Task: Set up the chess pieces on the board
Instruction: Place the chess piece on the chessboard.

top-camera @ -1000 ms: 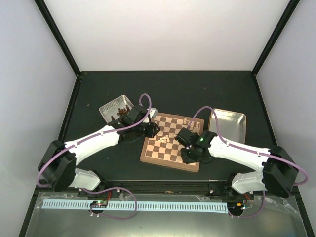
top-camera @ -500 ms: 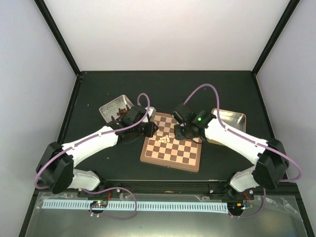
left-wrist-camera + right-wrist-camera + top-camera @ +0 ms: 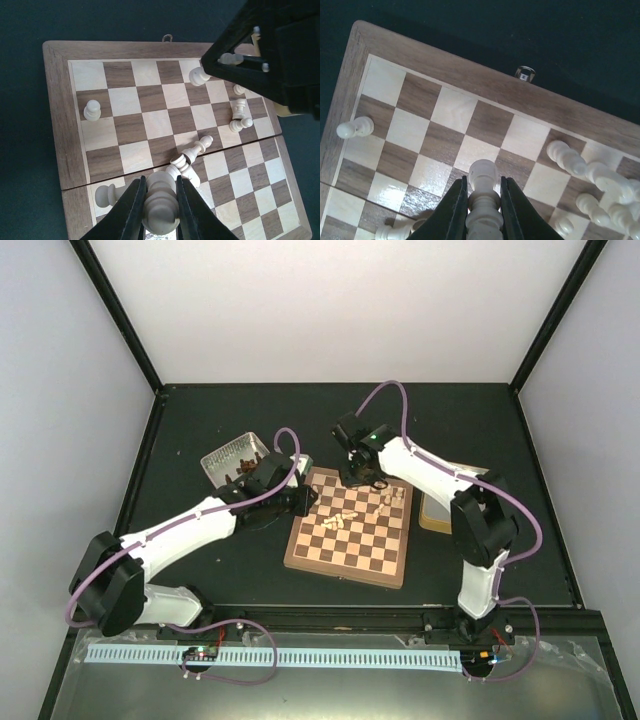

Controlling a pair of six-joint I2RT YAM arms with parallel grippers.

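Observation:
The board (image 3: 340,550) lies mid-table with cream chess pieces (image 3: 335,523) scattered on it, some fallen. My left gripper (image 3: 305,502) is at the board's left edge, shut on a cream piece (image 3: 160,205) above a fallen cluster (image 3: 192,157). A pawn (image 3: 92,110) stands near the board's rim (image 3: 55,115). My right gripper (image 3: 362,476) is over the far edge, shut on a tall cream piece (image 3: 483,176) above the squares (image 3: 450,110). More pieces (image 3: 590,172) lie at the right in the right wrist view.
A metal tin (image 3: 232,456) holding dark pieces sits left of the board, behind my left arm. A second tin (image 3: 437,513) is right of the board, partly hidden by my right arm. The right arm's black wrist (image 3: 272,55) hangs over the board's far side.
My right arm swung from the board's near right corner to its far edge, its gripper now near the far middle squares. My left arm has barely moved.

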